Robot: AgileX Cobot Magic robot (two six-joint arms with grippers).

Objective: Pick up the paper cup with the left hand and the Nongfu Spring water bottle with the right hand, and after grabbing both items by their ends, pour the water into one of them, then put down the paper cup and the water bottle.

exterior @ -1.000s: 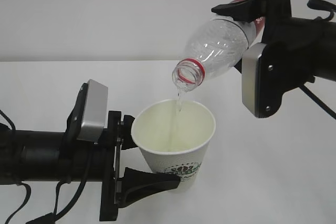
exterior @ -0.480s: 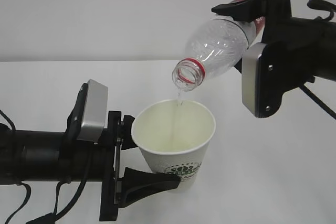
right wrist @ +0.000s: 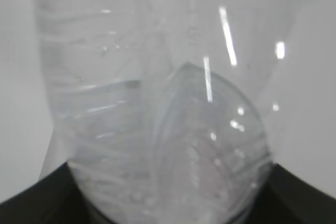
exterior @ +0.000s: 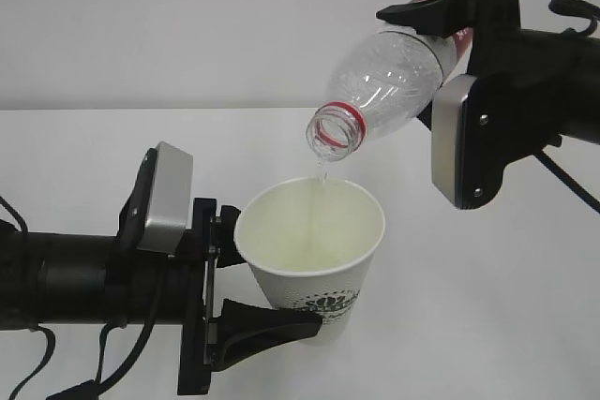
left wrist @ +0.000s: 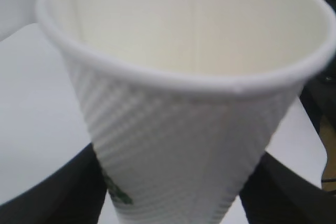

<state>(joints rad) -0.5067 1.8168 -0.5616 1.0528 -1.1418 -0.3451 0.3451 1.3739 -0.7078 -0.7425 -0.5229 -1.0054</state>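
My left hand [exterior: 246, 280] pinches the paper cup [exterior: 314, 243] low on its wall, rim up, so the mouth stays free for the pour. Up and to the right of it, my right hand [exterior: 448, 39] clamps the Nongfu Spring water bottle [exterior: 384, 83] by its base end, neck tipped down over the cup. Thin stream of water [exterior: 321, 173] drops in. Green logo on the cup, txt unreadable; bottle label mostly hidden.

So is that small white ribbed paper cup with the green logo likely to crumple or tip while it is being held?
Probably soft: the small white ribbed paper cup has thin paper walls, so a hard squeeze from the left gripper could dent it. It looks light, though the water trickling in adds weight. Its narrow base and wide mouth suggest it tips easily once set down.
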